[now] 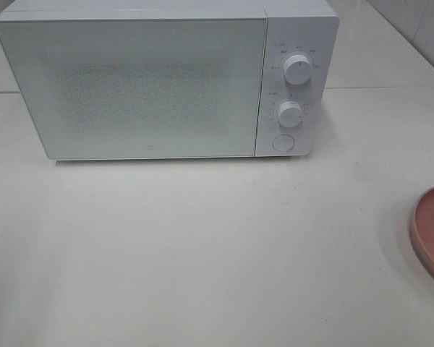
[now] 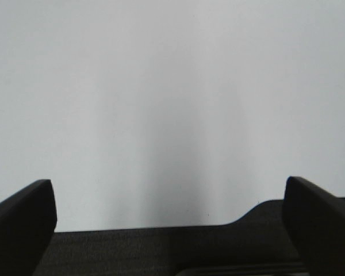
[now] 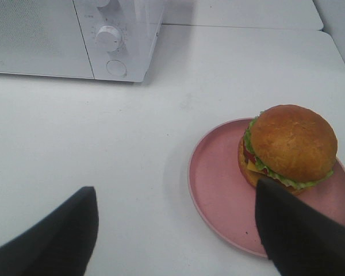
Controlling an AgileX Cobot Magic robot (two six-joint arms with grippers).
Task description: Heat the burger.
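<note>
Burger is out of the high view; there a white microwave (image 1: 166, 79) stands shut on the counter (image 1: 202, 246), with only the rim of a pink plate (image 1: 430, 235) at the right edge; nothing is loaded yet, so opening, loading and heating all seem to remain. Left wrist view: the left hand (image 2: 169, 221) is spread wide over bare counter, holding nothing. Right wrist view: the burger (image 3: 288, 148) sits on the pink plate, off centre; the right hand (image 3: 175, 230) is apart and empty, near the plate.

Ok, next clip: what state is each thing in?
microwave: door shut
burger: whole, resting on plate, untouched
pink plate: on the table, right of the microwave
left tool: open, empty
right tool: open, empty, above plate's edge
</note>
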